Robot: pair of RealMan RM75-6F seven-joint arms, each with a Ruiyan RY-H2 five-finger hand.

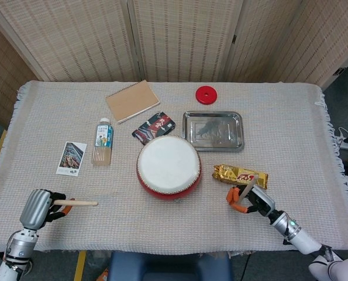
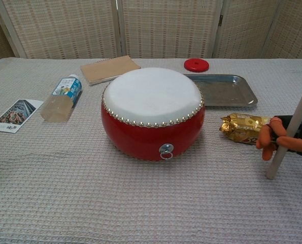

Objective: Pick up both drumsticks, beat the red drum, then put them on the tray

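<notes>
**Both sticks in hand, drum not yet struck**

Right hand (image 1: 247, 200) grasps a drumstick (image 2: 292, 130), fingers (image 2: 268, 140) wrapped round the lower shaft; stick near upright, its lower end close to the desk (image 1: 290, 134), contact not clear. A gold snack packet (image 1: 240, 174) lies just behind that hand.

Left hand (image 1: 40, 208) clenched on the other drumstick (image 1: 77, 202), which lies roughly level, pointing toward the middle. Hand sits at the near-left desk edge, well apart from the drum.

Red drum (image 1: 168, 165) stands at centre; metal tray (image 1: 213, 130) just behind it to the right, nothing in it.

Judgement: pickup isn't finished; the right hand is still shifting its grip. Next move calls for settling that grip, then bringing both sticks inward over the white drumhead (image 2: 151, 95) and tipping them down, without brushing the packet.
</notes>
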